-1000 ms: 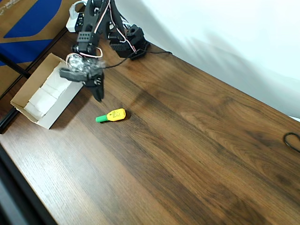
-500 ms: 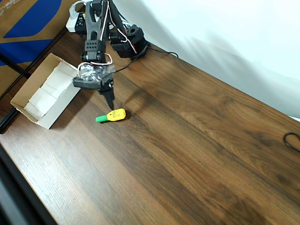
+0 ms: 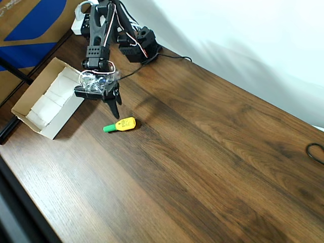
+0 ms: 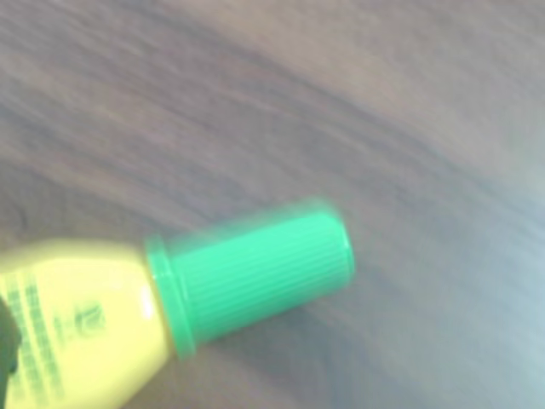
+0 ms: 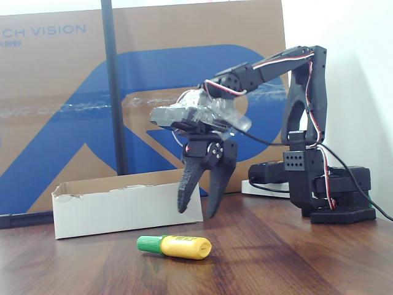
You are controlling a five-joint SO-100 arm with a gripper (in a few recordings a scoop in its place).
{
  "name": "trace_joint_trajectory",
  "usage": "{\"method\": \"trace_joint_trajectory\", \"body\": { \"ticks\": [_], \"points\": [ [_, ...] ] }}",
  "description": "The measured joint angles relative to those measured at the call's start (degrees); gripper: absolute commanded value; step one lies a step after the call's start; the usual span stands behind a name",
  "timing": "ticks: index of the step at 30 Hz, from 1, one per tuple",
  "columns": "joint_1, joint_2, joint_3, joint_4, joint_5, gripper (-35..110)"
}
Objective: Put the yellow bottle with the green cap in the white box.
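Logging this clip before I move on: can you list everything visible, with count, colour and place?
Bottle: one, yellow with green cap, lying on its side on the table, cap toward the box.
Box: one, white with brown edges, white padding inside, at the table's left edge in the overhead view.
Carton: one, brown and blue, standing behind the box.
Table: one, dark wood.
Cable: one, black, at the table's right edge in the overhead view.
Arm: one, black, base at the table's back.
Gripper: one, black, open, above the bottle, not touching it.
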Motion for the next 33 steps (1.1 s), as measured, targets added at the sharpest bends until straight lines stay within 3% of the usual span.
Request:
{"method": "trace_joint_trajectory", "body": {
  "ticks": [7, 19, 33],
  "points": [
    [-0.9, -0.8, -4.4, 11.5, 0.4, 30],
    [2.4, -5.7, -7.2, 14.1, 4.9, 39],
    [2.3, -21.9, -26.1, 16.0, 4.2, 37]
  ]
}}
